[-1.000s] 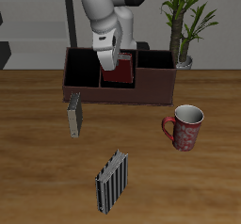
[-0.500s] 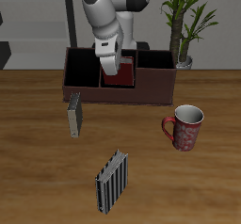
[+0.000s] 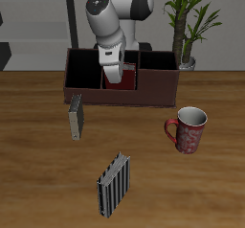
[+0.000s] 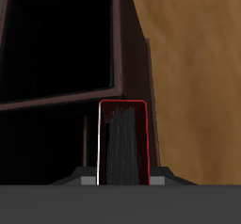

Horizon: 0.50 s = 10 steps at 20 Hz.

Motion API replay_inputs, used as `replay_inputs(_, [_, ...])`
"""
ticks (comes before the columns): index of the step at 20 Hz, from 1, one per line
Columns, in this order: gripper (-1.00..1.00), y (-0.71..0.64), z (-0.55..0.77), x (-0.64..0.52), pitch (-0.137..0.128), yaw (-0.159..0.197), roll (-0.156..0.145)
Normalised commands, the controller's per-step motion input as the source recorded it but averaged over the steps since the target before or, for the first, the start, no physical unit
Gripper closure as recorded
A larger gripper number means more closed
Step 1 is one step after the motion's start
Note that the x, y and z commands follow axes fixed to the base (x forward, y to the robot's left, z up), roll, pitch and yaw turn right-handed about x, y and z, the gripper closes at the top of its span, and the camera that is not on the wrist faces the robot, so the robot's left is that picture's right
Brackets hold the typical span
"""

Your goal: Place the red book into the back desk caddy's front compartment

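Gripper [image 3: 111, 59] clamps red book [image 3: 121, 76] upright, long axis vertical, lower end already among walls of back desk caddy [image 3: 153, 88]. Front compartment [image 4: 42, 138] lies around book, on caddy's side toward table's near edge. Book's exact cell: front compartment.

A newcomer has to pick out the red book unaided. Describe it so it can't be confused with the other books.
Start at the back desk caddy, the long dark maroon box at the table's far edge. In its middle, just under the gripper, stands the red book. It is plain dark red, unlike the thin grey book and the striped book out on the open table.
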Motion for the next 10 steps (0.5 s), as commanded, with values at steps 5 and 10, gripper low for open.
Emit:
replay_inputs(5, [1.0, 0.05, -0.15, -0.02, 0.042, 0.037, 0.003])
replay_inputs(10, [1.0, -0.04, -0.17, 0.03, 0.049, 0.02, -0.014])
